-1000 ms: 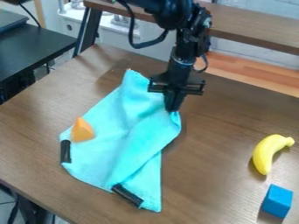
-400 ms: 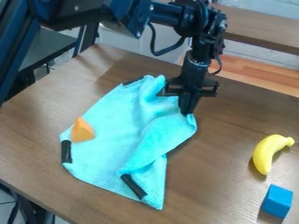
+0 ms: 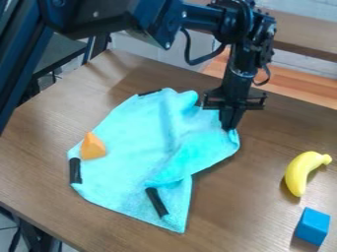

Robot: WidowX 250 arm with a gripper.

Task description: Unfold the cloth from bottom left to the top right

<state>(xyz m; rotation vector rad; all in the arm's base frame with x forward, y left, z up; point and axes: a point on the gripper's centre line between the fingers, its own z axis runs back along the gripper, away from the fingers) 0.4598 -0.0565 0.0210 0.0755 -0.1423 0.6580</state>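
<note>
table [image 3: 243,202]: bare wood between cloth [image 3: 125,170] and banana [image 3: 299,172], room for a hand to pass
banana: obstacle on the right side, near blue block [image 3: 313,226], with a small gap between them
orange wedge [image 3: 93,146]: upright on the cloth near its left edge, blocks a low sweep there
arm [image 3: 138,19]: hangs across the upper left, bars the way from above

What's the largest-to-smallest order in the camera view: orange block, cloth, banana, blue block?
1. Cloth, by far
2. Banana and blue block, too alike to rank; the block sits nearer the camera
3. Orange block
</note>
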